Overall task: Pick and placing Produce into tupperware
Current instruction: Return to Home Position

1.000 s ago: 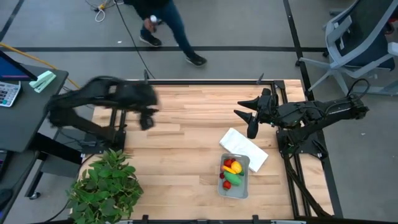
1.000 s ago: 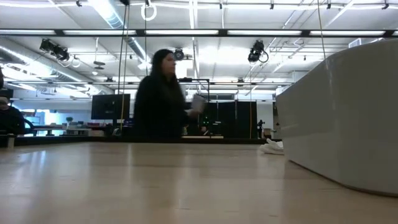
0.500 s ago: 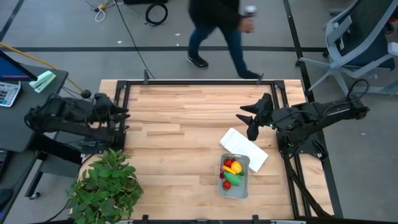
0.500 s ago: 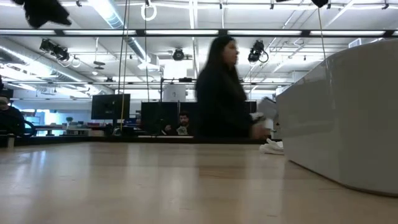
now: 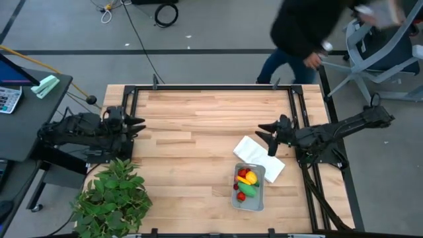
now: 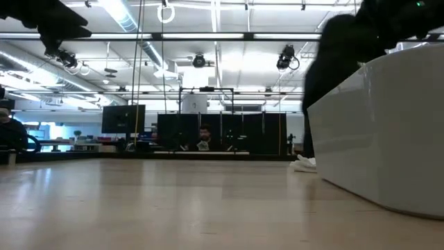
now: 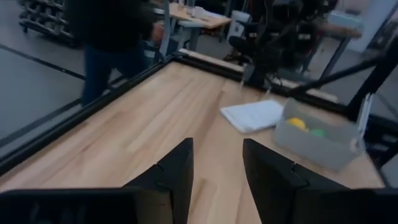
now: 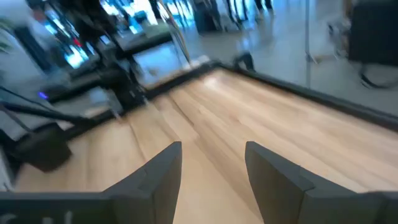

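So in the high view the tupperware [image 5: 248, 204] is found on the desk [image 5: 198, 132] at about 4 o'clock from the desk's middle, and all the produce that can be seen is packed inside it: a yellow piece [image 5: 248, 179] is laid across the middle, a red piece [image 5: 242, 173] is tucked at its 11 o'clock, a green oval [image 5: 247, 190] is set just at its 6 o'clock, and another small red one [image 5: 240, 196] is wedged beside the green. A white cloth [image 5: 261, 157] is spread at the tupperware's 12 o'clock, touching or slightly overlapped by its rim, hard to tell which. The right arm [image 5: 337, 125] is stretched in from the 3 o'clock side, with the right jaws held above the cloth's 12 o'clock edge; they are spread apart and nothing is gripped. The left arm [image 5: 79, 129] is folded at the desk's 9 o'clock edge, the left jaws pointed inward over the rail, also released with nothing between them. From the left wrist view the tupperware [image 7: 314, 144] is seen across the desk with yellow and green showing over its wall. A leafy plant [image 5: 112, 198] is parked at the 8 o'clock corner. A person [image 5: 301, 30] in dark clothes is caught beyond the 1 o'clock corner, next to an office chair [image 5: 386, 49].
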Tool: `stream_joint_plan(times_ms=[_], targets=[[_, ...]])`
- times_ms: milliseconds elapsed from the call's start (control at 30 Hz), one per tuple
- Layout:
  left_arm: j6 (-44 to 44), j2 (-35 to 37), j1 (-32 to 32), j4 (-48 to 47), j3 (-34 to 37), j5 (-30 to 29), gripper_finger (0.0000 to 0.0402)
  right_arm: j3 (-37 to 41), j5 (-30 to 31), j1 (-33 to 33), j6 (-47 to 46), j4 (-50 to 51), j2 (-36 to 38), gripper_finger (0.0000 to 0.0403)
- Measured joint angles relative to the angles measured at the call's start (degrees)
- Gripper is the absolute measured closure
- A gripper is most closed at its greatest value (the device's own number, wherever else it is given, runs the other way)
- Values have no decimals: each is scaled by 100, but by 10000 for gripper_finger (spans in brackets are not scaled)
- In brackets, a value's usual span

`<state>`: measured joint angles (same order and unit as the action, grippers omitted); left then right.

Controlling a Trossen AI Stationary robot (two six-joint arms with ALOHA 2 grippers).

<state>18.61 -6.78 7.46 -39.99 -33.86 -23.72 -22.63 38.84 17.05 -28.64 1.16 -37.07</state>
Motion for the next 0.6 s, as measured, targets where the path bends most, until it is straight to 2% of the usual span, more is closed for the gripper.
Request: stream_joint_plan(times_ms=[167,300,500,600], targets=[[-89,-21,-27,228,285,-136,261,870,-366,1,269,-901,719,218],[-103,-25,-26,944,915,-210,264,1530,-694,2,124,-1598,1037,218],[-708,-34,-31,2164,1724,-215,256,1990,-926,3,90,-2369,1157,218],[-525,-34,-31,2293,1893,-219,253,2106,-907,3,-89,-2386,1150,218]])
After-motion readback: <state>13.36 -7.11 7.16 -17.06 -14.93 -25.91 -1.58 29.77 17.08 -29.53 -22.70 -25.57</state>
